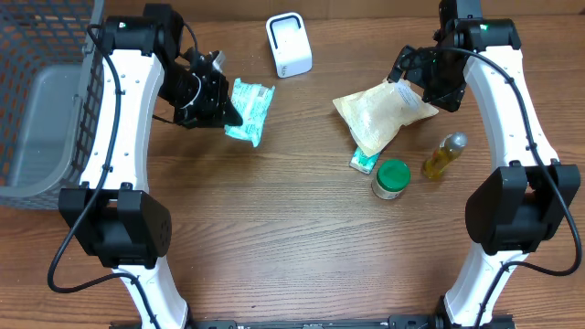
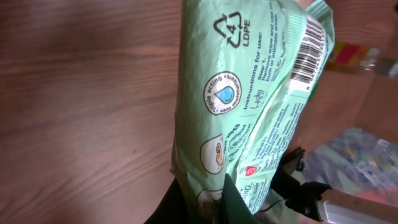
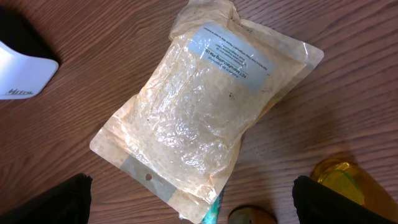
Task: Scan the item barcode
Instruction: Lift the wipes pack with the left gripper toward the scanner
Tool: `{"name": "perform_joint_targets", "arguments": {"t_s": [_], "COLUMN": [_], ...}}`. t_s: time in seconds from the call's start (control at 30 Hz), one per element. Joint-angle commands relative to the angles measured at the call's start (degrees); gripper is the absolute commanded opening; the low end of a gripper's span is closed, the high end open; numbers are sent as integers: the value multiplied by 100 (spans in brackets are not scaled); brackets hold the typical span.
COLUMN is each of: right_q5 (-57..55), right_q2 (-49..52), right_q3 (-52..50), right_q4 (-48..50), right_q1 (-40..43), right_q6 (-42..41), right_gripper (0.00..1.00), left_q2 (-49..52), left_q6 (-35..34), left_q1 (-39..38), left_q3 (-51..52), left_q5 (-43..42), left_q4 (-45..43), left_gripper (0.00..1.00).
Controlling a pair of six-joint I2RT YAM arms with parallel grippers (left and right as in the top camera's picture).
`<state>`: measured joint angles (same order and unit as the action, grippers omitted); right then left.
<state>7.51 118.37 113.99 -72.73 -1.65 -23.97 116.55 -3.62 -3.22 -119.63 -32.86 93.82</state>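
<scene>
Showing only at left wrist — barcode (image 2: 309,55) (on green packet (image 2: 236,124)).

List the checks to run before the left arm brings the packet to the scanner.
1. Left gripper shut on the green packet: ok.
2. Barcode showing on the packet: ok.
3. Barcode turned toward the scanner: cannot tell.
4. Table between packet and scanner free of things: ok.
5. Right gripper open, holding nothing, over the clear bag: ok.
</scene>
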Motion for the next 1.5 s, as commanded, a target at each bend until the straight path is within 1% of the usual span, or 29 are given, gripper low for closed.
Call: {"name": "perform_joint_targets", "arguments": {"t_s": [0.0,0.23,0.47,0.73,1.03,1.47], "right_q5": [26,26,26,26,26,26], "right_q2": [-39,-39,-39,-39,-39,-39], "right_q3": [160,160,160,160,160,160], "right_q4": [20,20,20,20,20,20], "right_q1": [-20,-20,-20,-20,-20,-20], "right_q6": [-4,-4,-4,-4,-4,-4], "right_gripper": [100,100,100,100,100,100], "left_q2": [-195,-195,-195,-192,-192,-192], "left_q6": [-225,-549,-575,-929,-1008,-1058], "left_q1": [50,-61,-291,-754,-1093,-1123], "left_q3": [-162,-162,-162,-162,-162,-162], "left_q5": [483,1316,1558,2483,2588,2601], "left_q4": [138,245,267,251,59,22], "left_gripper": [4,4,4,4,4,4]}}
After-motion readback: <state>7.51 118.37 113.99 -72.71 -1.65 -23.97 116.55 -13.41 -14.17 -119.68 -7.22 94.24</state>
